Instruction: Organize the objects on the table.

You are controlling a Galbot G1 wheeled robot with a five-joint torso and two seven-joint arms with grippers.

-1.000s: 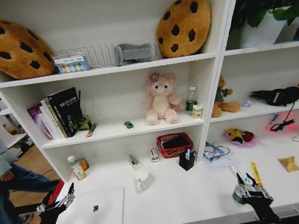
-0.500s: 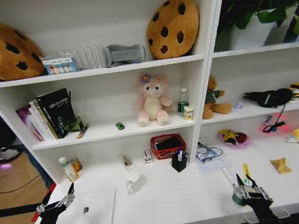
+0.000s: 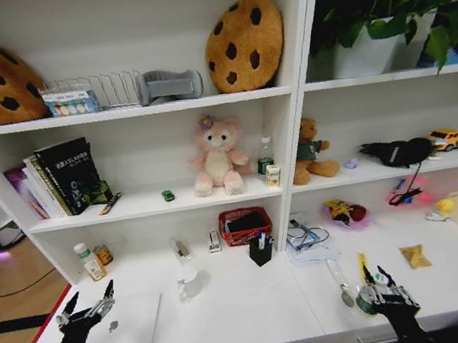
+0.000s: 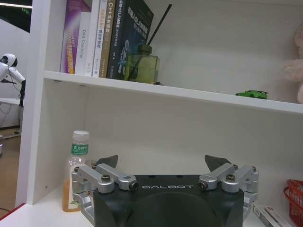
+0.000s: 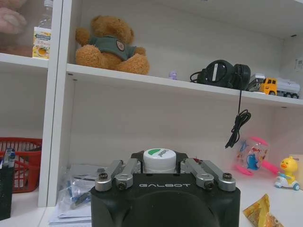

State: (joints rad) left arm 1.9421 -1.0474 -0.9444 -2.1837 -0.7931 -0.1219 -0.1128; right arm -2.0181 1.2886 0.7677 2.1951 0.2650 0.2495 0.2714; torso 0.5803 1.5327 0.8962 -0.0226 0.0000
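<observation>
My right gripper [image 3: 380, 288] hovers low over the right part of the white table [image 3: 248, 305], shut on a small bottle [image 5: 159, 159] with a white-and-green cap. A slim spoon [image 3: 340, 279] lies just to its left. At the table's left end my left gripper [image 3: 84, 310] stands open and empty above the near edge of the silver laptop [image 3: 123, 330]. In the left wrist view its fingers [image 4: 108, 161] are spread wide. A tiny green toy car [image 3: 167, 195] sits on the middle shelf. A blue-capped pen [image 3: 261, 239] stands in a black holder.
A drink bottle [image 3: 88, 261], a clear cup [image 3: 188, 281], a red basket [image 3: 244, 225] and a plastic bag [image 3: 310, 245] line the back of the table. A yellow snack packet [image 3: 414, 256] lies right. Plush toys, books and cookie cushions fill the shelves above.
The whole picture has slid left, so the camera has turned right. A person at the left edge has gone from view. Both grippers keep their pose.
</observation>
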